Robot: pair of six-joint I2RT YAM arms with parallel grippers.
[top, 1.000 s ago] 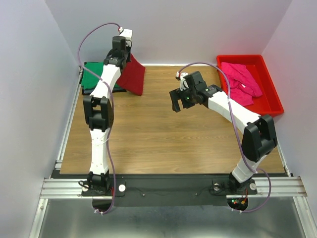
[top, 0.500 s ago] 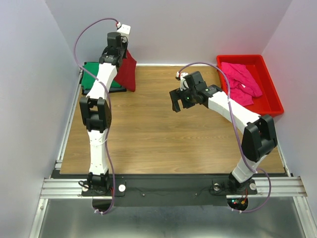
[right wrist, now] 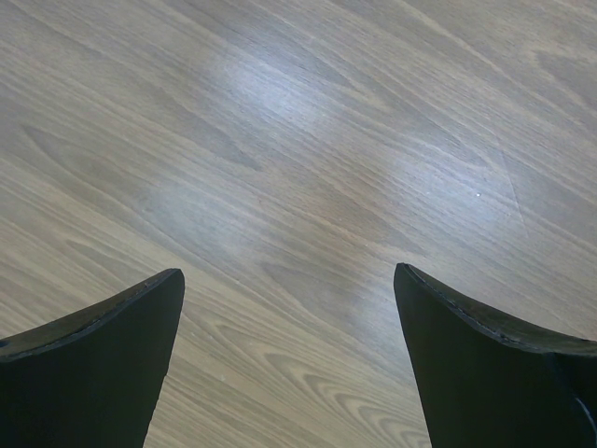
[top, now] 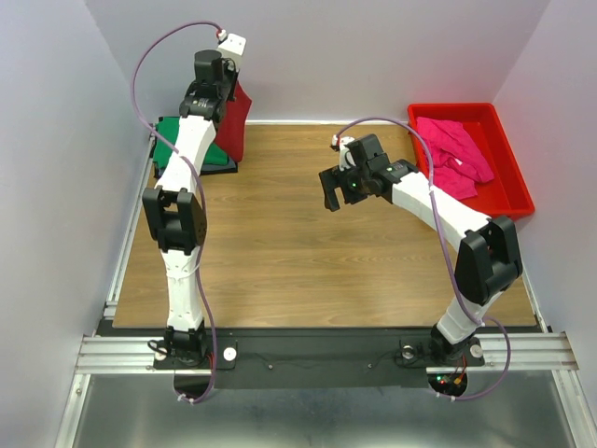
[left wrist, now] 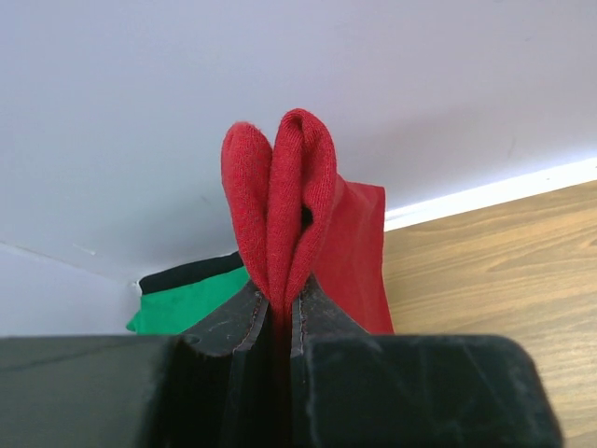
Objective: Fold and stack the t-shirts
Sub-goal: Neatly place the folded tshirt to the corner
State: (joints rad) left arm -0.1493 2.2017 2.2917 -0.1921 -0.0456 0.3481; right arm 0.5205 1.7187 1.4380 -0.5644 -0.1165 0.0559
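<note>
- The maroon t-shirt (top: 239, 121) hangs from the left tool (left wrist: 280, 306) over the 11 o'clock corner of the table (top: 298, 252), close to the back wall.
- A second ago this shirt spread wider toward 3 o'clock, with its lower corner well out over the wood. It now sits further toward 9 o'clock and shows as a narrower strip.
- The left arm has also swung toward 10 o'clock and reached higher over the same second. The right arm has not shifted.
- The maroon t-shirt's long axis runs up and down. In the top view it points from the pinch at 12 o'clock to its lower edge at 6 o'clock.
- Whether that lower edge touches anything I cannot tell.
- In the left wrist view a doubled fold of the cloth bulges past the fingertips, and the left tool is clenched on it.
- The green t-shirt (top: 168, 140) lies folded flat in the same corner, just at 9 o'clock of the hanging shirt. A dark grey t-shirt (left wrist: 187, 272) shows as a thin band under it.
- The pink t-shirt (top: 452, 149) lies crumpled in the red tray (top: 457, 107) at the 1 o'clock corner.
- The right tool (right wrist: 288, 271) hovers over bare wood near the table's middle, with its fingers spread wide and nothing between them.
</note>
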